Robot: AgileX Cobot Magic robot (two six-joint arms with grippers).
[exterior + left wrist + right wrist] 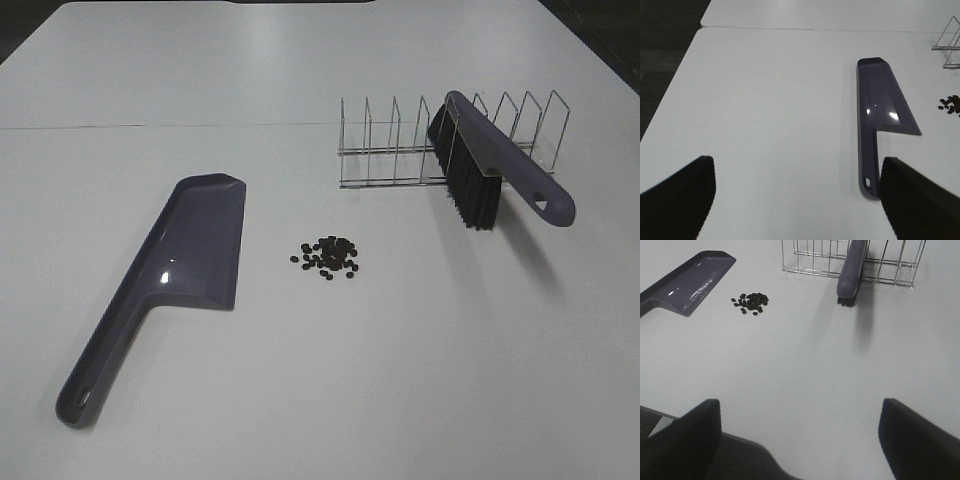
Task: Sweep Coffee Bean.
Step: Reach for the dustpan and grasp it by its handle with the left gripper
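The coffee beans [330, 257] lie in a small dark pile on the white table [400, 380], just right of the purple-grey dustpan [195, 250], which lies flat with its handle toward the front left. The purple-grey brush [490, 165] with black bristles leans in a wire rack [390, 150] behind the beans. Neither gripper shows in the exterior high view. My left gripper [797, 200] is open and empty, above the table near the dustpan's [880, 100] handle end; the beans [951, 104] lie at the edge of that view. My right gripper [800, 440] is open and empty, well short of the beans [751, 302], brush [852, 270] and dustpan [690, 282].
The wire rack [815, 260] has several upright dividers and stands behind the beans. A seam runs across the table at the back. The table's front edge and the dark floor [715, 460] show under my right gripper; the left edge borders dark floor [665, 60].
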